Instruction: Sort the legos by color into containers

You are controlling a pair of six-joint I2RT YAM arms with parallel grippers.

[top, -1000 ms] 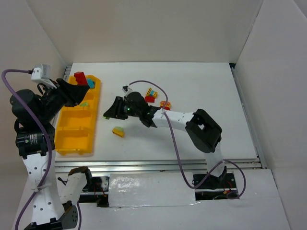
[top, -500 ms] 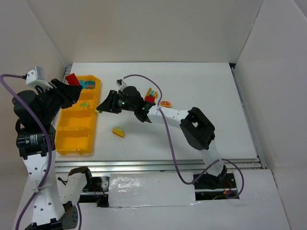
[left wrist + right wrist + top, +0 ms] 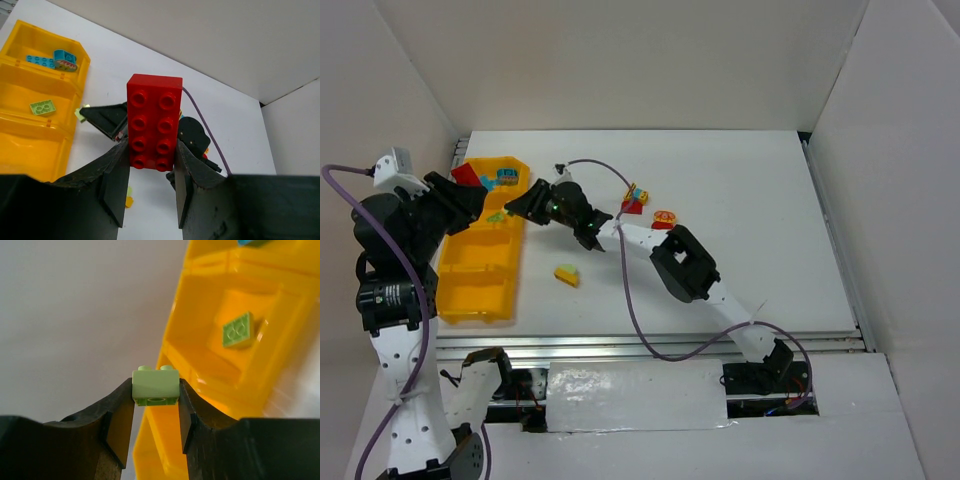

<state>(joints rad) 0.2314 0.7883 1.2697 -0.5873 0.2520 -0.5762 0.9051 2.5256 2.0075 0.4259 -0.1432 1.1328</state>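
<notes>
Matte white desk (image 3: 740, 200). A glossy yellow-orange tray (image 3: 475, 318) with hard moulded walls lies along its 9 o'clock edge. Both arms crowd the tray's 12 o'clock end, but the left gripper is well above the right, so a clash looks unlikely. The left gripper (image 3: 151, 155) pinches the studded red brick (image 3: 154, 120) at its lowest rows only; the plastic is slick and the brick could pivot out. The right gripper (image 3: 156, 400) clamps a pale green brick (image 3: 155, 385) at the tray's 3 o'clock rim. Released there, it may bounce off the wall onto the desk.
</notes>
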